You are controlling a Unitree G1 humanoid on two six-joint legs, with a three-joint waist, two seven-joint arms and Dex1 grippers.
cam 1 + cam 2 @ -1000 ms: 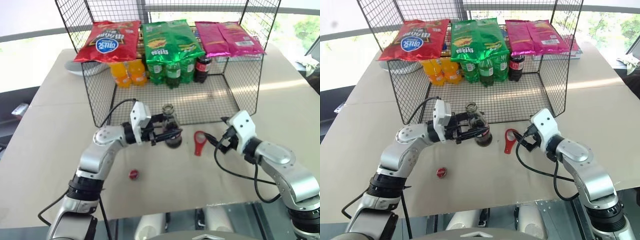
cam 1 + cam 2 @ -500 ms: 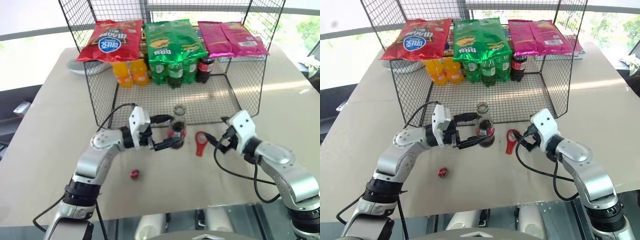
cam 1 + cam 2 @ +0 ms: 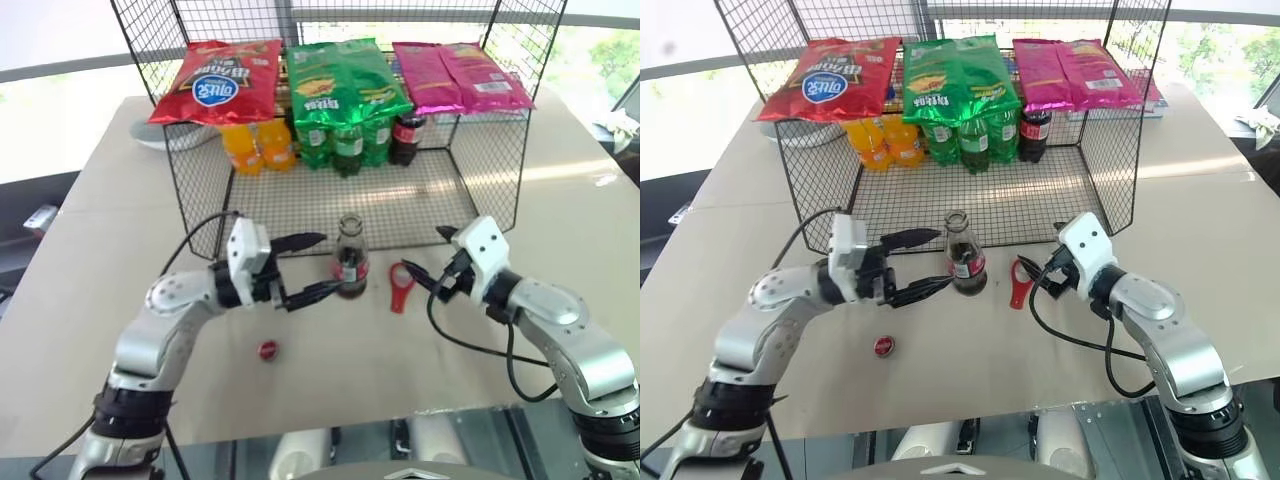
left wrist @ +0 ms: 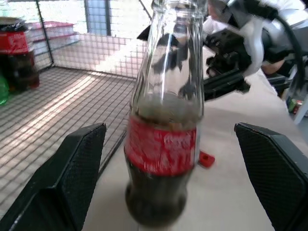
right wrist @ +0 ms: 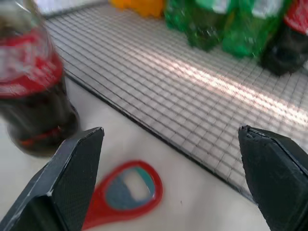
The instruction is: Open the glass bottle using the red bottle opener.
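The glass bottle [image 3: 350, 264] stands upright and uncapped on the table, just in front of the wire basket. My left gripper [image 3: 331, 262] is open right beside it on its left, both fingers pointing at the bottle [image 4: 163, 144] and neither touching it. Flat on the table to the bottle's right lies the red bottle opener [image 3: 401, 286]. My right gripper [image 3: 432, 254] is open just to the right of the opener [image 5: 126, 191] and holds nothing.
A small red bottle cap [image 3: 267, 349] lies on the table in front of my left arm. The wire basket [image 3: 455, 205] behind holds orange, green and dark plastic bottles with chip bags on top. A white plate [image 3: 160, 138] sits at the back left.
My left gripper has opened, let go of the bottle and drawn back to the left. The bottle, tilted before, now stands upright on its own. My right arm has barely moved.
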